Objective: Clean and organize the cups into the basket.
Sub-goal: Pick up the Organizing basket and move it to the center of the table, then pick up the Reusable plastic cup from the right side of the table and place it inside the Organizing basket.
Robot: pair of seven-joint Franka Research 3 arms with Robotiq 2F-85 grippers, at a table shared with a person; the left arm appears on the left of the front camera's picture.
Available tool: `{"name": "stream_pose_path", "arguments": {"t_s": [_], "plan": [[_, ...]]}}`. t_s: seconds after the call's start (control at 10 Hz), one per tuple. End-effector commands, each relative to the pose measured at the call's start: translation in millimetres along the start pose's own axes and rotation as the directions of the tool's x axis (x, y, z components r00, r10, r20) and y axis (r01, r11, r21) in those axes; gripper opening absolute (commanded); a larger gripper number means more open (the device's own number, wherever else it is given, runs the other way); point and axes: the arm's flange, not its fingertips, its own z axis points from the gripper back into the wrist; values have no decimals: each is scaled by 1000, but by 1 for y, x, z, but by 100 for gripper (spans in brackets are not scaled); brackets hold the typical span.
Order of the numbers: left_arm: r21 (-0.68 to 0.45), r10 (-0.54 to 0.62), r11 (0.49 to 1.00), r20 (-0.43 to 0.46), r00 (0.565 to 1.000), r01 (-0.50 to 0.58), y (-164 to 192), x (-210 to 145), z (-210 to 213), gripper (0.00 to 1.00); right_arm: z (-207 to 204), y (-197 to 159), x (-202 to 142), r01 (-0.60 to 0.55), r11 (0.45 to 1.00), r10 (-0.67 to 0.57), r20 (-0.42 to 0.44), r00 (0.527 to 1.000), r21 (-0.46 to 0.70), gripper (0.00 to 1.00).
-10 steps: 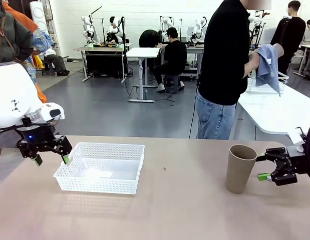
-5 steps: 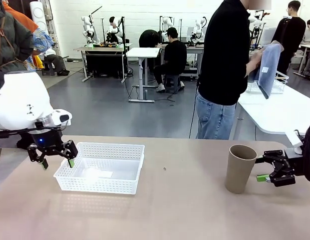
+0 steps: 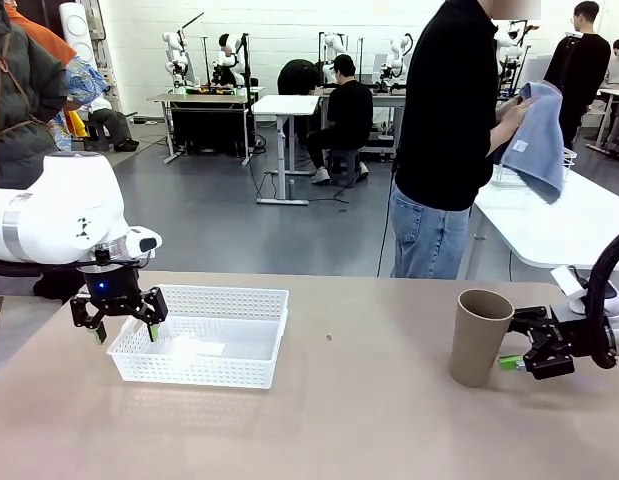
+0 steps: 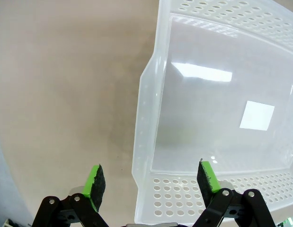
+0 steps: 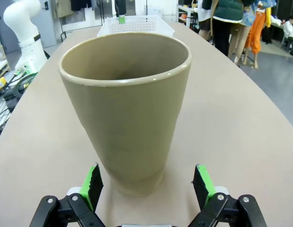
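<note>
Your tan cup (image 3: 480, 336) stands upright on the table (image 3: 369, 430) toward your right side, well apart from the white basket (image 3: 204, 372) on the left. Your right gripper (image 3: 522, 345) sits low just beside the cup's base, jaws spread wider than the cup and gripping nothing. Your left gripper (image 3: 126, 331) hangs over the basket's left end, jaws wide open astride its rim, holding nothing.

Tan tapered cup (image 3: 480, 337) upright at right, white perforated basket (image 3: 194, 368) flat at left, well apart
</note>
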Motion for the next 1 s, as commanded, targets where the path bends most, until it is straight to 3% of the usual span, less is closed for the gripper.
{"name": "stream_pose_path", "arguments": {"t_s": [0.0,0.9], "plan": [[41,-5,999,4,1000,5,-3,-14,3,100,-9,-10,0,29,999,-29,-18,999,30,100],[78,-33,996,-36,999,36,-9,-20,-10,100,-47,-15,15,18,994,-20,16,1000,109,100]]}}
